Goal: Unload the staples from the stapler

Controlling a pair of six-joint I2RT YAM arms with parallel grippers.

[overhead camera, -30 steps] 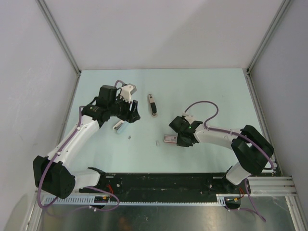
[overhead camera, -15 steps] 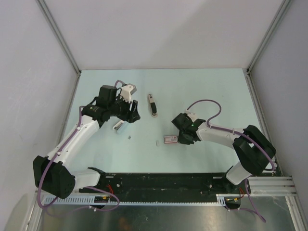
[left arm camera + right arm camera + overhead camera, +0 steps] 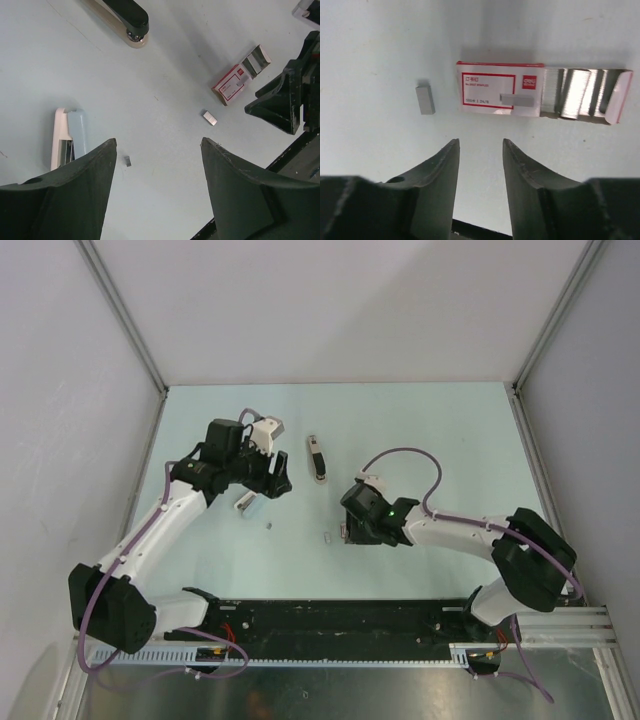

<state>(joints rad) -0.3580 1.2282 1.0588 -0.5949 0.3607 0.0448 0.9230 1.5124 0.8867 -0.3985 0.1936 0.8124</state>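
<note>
Two small grey staple pieces lie on the table: one [image 3: 327, 537], also in the right wrist view [image 3: 425, 98] and the left wrist view [image 3: 210, 117], and a smaller one [image 3: 268, 526] [image 3: 128, 161]. A pale blue-and-white stapler [image 3: 247, 503] [image 3: 70, 137] lies by my left gripper [image 3: 272, 483] [image 3: 159, 142], which is open and empty above the table. A black-and-beige stapler [image 3: 317, 458] [image 3: 127, 20] lies farther back. My right gripper [image 3: 346, 529] [image 3: 480, 142] is open and empty, just short of the pink-and-white box [image 3: 500, 94].
The pink-and-white box [image 3: 232, 85] has its tray [image 3: 582, 96] pulled out, showing silvery staple strips; one strip [image 3: 517, 100] lies on its lid. The black rail of the arm bases [image 3: 340, 620] runs along the near edge. White walls enclose the table.
My right gripper has moved left, over the pink-and-white box and toward the staple piece beside it. The left arm has barely moved.
</note>
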